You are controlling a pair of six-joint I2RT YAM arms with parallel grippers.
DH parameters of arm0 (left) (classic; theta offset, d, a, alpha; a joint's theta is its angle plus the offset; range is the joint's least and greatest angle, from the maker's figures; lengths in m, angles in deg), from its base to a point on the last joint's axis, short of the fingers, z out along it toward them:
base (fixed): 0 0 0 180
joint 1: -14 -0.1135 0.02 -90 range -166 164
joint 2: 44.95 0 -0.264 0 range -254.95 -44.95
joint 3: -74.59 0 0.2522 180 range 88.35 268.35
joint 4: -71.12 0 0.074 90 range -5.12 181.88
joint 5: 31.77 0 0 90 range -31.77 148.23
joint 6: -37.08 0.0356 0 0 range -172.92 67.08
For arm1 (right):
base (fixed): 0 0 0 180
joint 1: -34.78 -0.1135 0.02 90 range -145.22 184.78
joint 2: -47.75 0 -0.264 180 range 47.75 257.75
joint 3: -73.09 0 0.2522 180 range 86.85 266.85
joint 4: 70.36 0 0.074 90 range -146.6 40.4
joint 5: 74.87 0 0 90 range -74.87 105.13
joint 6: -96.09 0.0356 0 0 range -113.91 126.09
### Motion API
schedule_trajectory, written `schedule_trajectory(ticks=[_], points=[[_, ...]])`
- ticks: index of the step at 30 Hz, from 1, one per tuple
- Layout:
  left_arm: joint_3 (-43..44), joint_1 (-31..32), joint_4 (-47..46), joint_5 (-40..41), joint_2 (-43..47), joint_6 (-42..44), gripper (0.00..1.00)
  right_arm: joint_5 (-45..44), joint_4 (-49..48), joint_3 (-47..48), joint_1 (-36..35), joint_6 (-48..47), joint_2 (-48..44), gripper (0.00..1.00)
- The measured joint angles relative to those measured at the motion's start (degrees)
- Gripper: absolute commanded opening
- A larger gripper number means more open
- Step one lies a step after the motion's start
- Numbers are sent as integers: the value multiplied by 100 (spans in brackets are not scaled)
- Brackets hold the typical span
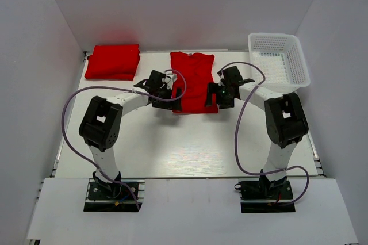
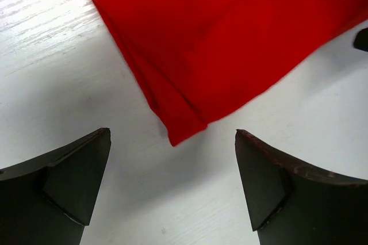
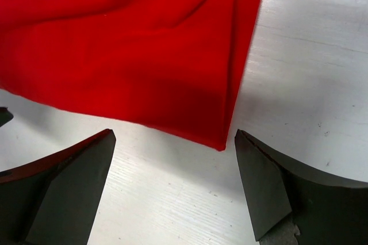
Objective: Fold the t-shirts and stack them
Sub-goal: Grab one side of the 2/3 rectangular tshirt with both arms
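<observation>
centre t-shirt (image 1: 194, 78): red, flat on the white tabletop (image 1: 172, 147). Folded into a narrow strip, collar end away from the arm bases, hem end toward them.
left hand (image 1: 174, 102): at the centre t-shirt's hem-end left corner. Jaws wide, nothing gripped.
left wrist view: pointed cloth corner sits in the gap between the fingers (image 2: 75, 182), clear of both. A fold ridge runs along that edge.
right hand (image 1: 214, 98): at the centre t-shirt's hem-end right corner. Jaws wide, nothing gripped.
right wrist view: cloth corner in the gap, nearer the finger on the view's right. Contact: cannot tell.
folded t-shirts (image 1: 112, 61): red pile well to the left of the centre t-shirt, level with its collar end. Layer count: cannot tell.
basket (image 1: 299, 64): white mesh, well to the right of the centre t-shirt, level with its collar end.
cables (image 1: 69, 113): purple, one loop per arm, either side of the centre t-shirt.
</observation>
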Motion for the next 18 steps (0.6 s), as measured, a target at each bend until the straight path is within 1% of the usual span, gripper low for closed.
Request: schedule_trajectory(ticks=[3,6,7,8,10,11,13,14,15,16,17,18], points=[[-24,-15,-87,44,-208,33,96,0,-31,0,7,11,116,90],[-48,-33,-264,31,-245,83,88,2,-72,0,9,26,205,90],[-66,-33,-315,26,-278,90,84,0,-114,0,11,31,208,90],[-70,-33,-374,11,-293,101,77,2,-140,0,11,42,214,90],[-66,-31,-472,-59,-356,120,69,15,-186,0,13,48,234,90],[-63,-28,-529,-83,-387,129,59,35,-208,0,15,52,240,89],[-76,-17,-592,-149,-426,131,50,63,-245,-2,15,63,245,84],[-109,-17,-643,-214,-431,138,40,90,-275,-15,15,81,249,82],[-162,-15,-688,-249,-431,133,35,120,-326,-59,15,94,245,77],[-234,-13,-772,-297,-422,133,30,164,-376,-111,15,109,227,72],[-299,-9,-839,-337,-402,125,23,205,-468,-188,20,131,208,64],[-361,-9,-885,-358,-378,116,18,260,-590,-323,28,149,155,56]])
